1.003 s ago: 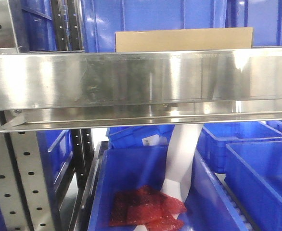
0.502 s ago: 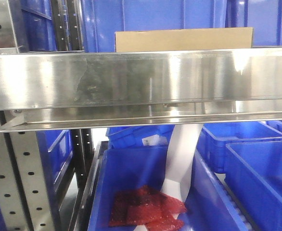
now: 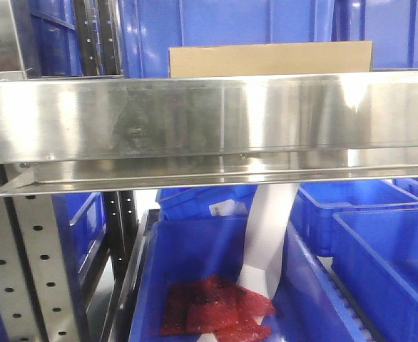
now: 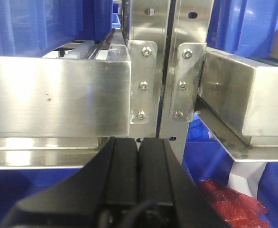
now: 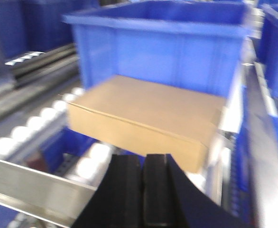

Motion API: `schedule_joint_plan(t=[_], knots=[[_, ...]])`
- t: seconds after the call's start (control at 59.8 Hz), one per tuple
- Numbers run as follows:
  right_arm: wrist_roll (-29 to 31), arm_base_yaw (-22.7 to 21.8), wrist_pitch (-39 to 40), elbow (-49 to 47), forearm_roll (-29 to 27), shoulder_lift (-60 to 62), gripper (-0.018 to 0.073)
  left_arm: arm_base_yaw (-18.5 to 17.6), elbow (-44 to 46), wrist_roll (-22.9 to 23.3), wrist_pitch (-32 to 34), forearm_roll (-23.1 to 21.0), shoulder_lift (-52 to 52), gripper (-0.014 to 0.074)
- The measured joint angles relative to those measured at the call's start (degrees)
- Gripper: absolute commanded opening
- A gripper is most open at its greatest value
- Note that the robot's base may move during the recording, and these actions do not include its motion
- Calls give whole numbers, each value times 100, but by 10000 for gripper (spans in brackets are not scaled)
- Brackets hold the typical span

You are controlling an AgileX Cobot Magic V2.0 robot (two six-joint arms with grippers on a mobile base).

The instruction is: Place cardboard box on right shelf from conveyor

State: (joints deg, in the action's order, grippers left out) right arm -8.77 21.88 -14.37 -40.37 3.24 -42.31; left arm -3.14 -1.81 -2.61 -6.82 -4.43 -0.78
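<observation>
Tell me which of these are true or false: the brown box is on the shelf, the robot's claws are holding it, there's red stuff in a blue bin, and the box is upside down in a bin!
1. The cardboard box lies on the right shelf. True.
2. The right gripper grips the box. False: its fingers are closed together, clear of it.
3. Red packets lie in a blue bin. True.
4. The box sits inside a bin. False: it rests on the shelf's rollers.
</observation>
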Motion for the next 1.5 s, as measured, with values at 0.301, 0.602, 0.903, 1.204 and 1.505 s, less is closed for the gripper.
schedule_joint_plan(t=[0.301,0.602,0.903,1.204,1.505], knots=[[343,-1319,136,1637,-324,1794,57,0,0,0,0,0,0,-116],[368,-2200,422,3313,-439,3525,57,0,0,0,0,0,0,-115],[368,-2312,727,4184,-449,4272,57,0,0,0,0,0,0,-116],[368,-2312,813,4207,-449,4272,57,0,0,0,0,0,0,-116],[368,-2312,826,4207,-449,4272,57,0,0,0,0,0,0,-116]])
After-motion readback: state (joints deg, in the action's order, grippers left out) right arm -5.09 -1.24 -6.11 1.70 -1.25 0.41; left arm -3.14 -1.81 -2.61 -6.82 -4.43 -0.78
